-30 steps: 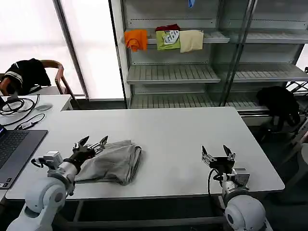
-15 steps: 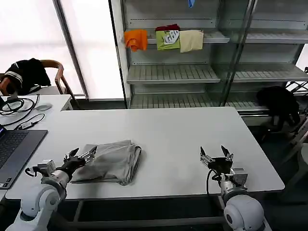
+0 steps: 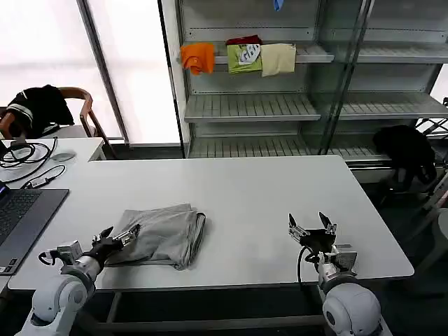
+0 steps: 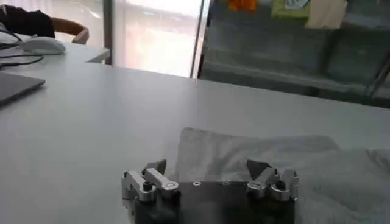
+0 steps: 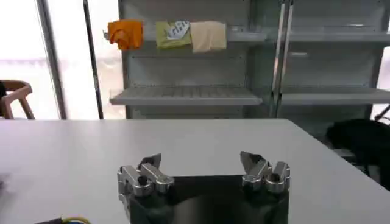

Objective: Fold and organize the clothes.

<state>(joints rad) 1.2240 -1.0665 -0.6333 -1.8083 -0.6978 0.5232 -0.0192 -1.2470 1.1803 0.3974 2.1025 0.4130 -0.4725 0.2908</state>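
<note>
Grey cotton, folded into a rough rectangle, lies on the white table [image 3: 266, 196] toward its front left part: this is the shirt [image 3: 162, 234], a light grey bundle with a rounded fold along its right side and soft creases across the top. It sits a little back from the front edge and well clear of the left edge, where a laptop [image 3: 21, 217] rests at the front left corner beside some cables [image 3: 24, 157].

Just at the shirt's front left corner is the left gripper [image 3: 119, 236], low over the table, its fingers spread wide with nothing between them. From the left wrist camera the same gripper [image 4: 210, 176] shows both fingers apart, with the shirt [image 4: 262, 155] lying on the table just beyond the tips; whether a tip touches the cloth cannot be told.

Over the front right part of the table, well apart from the shirt, the right gripper [image 3: 309, 228] hangs near the front edge, fingers also spread wide and empty. The right wrist camera shows this gripper [image 5: 204, 170] above bare tabletop.

Behind the table stands a shelf unit [image 3: 252, 105] carrying orange, green and cream garments [image 3: 238, 57] on its upper shelf.
</note>
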